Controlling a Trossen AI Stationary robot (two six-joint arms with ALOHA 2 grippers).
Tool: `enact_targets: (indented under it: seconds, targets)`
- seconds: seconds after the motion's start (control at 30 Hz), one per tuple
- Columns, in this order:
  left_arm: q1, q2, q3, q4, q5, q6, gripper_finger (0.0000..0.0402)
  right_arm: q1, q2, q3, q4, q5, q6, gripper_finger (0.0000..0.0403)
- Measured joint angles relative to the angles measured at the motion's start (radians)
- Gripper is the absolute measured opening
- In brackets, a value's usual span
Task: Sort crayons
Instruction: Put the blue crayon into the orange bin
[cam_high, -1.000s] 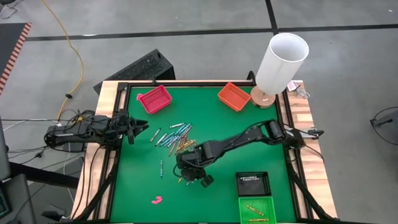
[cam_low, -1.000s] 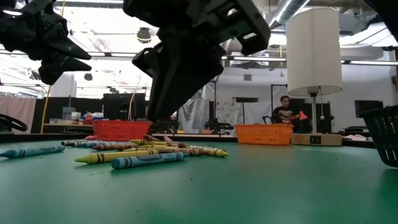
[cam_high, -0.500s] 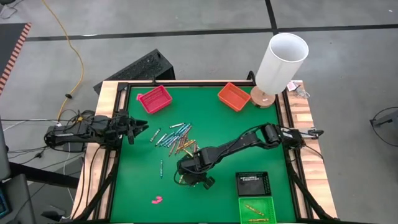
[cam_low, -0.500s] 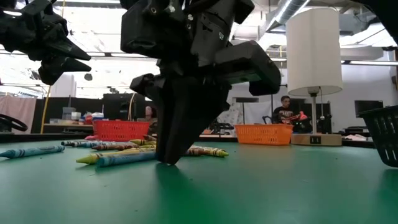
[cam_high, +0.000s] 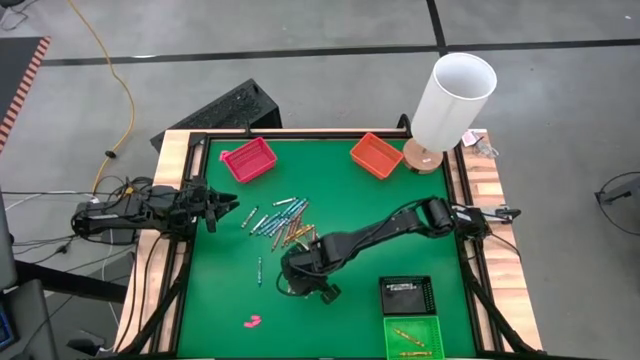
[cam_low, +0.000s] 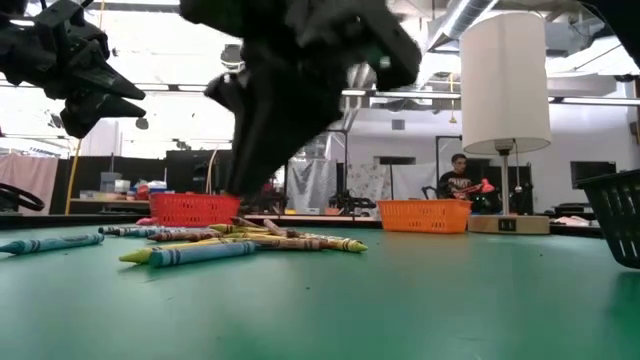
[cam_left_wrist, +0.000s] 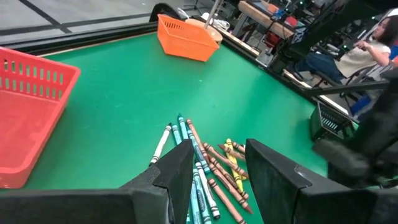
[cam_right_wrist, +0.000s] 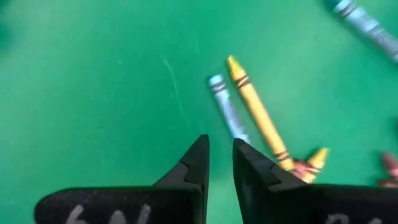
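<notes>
A loose pile of crayons (cam_high: 285, 222) in blue-teal, yellow, reddish and white lies on the green table; it also shows in the low view (cam_low: 250, 240) and the left wrist view (cam_left_wrist: 205, 171). My right gripper (cam_high: 300, 282) hovers just above the pile's near end (cam_low: 238, 188). Its fingers (cam_right_wrist: 221, 155) stand a narrow gap apart with nothing between them. A blue crayon (cam_right_wrist: 225, 106) and a yellow crayon (cam_right_wrist: 255, 112) lie flat just beyond its tips. My left gripper (cam_high: 225, 208) is open and empty (cam_left_wrist: 217, 168) over the table's left edge.
A red tray (cam_high: 248, 158) and an orange tray (cam_high: 376, 154) stand at the far edge, with a lamp (cam_high: 450, 100) at the far right corner. A black tray (cam_high: 407, 295) and a green tray (cam_high: 412, 337) holding crayons stand near right. A single teal crayon (cam_high: 260, 270) and a pink lump (cam_high: 253, 322) lie near left.
My right gripper went down until its fingertips stood on the table at the near side of the pile, then rose clear again. The blue crayon at the front of the pile has slid a little toward the table's left.
</notes>
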Motion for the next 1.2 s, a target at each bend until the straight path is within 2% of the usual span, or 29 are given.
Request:
enact_targets:
  seconds: [0.2,0.37,0.7,1.2]
  targets:
    - [0.000,0.000,0.000,0.000,0.000,-0.002,0.0135,-0.030,-0.001,0.006,0.014,0.018,-0.014,0.0069]
    - [0.000,0.000,0.000,0.000,0.000,-0.002,0.0135,-0.042,0.007,0.006,0.021,0.022,-0.104,0.0069]
    - [0.000,0.000,0.000,-0.001,0.000,0.013,0.0135,-0.040,0.045,0.006,0.023,-0.004,-0.151,0.0069]
    - [0.000,0.000,0.000,-0.010,-0.015,0.018,0.0135,-0.041,0.077,0.007,-0.013,-0.034,-0.160,0.0069]
